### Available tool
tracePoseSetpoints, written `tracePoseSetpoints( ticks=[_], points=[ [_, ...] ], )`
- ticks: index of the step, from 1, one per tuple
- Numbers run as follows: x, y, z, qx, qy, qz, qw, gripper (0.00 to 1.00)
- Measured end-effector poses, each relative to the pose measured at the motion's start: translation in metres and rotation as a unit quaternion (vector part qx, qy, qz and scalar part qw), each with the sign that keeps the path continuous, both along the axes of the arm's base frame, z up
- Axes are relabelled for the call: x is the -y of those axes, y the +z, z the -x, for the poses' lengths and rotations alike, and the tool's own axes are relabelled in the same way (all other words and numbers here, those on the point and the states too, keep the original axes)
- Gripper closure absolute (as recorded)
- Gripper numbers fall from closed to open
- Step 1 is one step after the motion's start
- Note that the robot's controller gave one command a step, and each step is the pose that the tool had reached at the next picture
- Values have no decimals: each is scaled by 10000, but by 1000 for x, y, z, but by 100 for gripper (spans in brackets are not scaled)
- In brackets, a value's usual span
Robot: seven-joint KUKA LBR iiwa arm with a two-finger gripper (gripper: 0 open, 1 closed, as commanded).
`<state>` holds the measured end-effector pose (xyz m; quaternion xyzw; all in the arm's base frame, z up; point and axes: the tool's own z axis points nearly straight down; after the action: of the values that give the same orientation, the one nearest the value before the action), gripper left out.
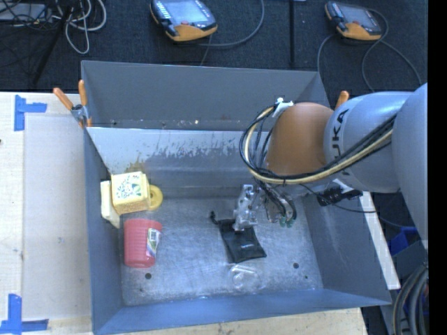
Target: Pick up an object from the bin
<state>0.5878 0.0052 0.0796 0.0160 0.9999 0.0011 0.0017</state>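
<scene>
One flat black soft-looking pouch point(242, 245) lies mid-floor of the grey metal bin point(174, 285), toward its front wall, just beneath your tool point(244, 213). Whether the tool is apart or together cannot be told. Expect the pouch to be light, limp and thin; grip across its narrow edges.

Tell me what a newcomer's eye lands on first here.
The orange wrist cover looms over the right half of the bin, with the gripper low above a flat black object mid-floor. By the left wall lie a red cup on its side and a yellow box just beyond it.
</scene>
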Motion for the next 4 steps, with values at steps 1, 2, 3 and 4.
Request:
tracePoseSetpoints(
  ticks=[1,2,3,4],
  points=[
    [4,-1,-1,0,-32,-33,10000,100],
    [11,-2,-5,-34,-138,-74,9999,100],
    [13,33,-1,-40,-211,3,9998,100],
    [15,112,5,-13,-91,9,10000,100]
  ],
)
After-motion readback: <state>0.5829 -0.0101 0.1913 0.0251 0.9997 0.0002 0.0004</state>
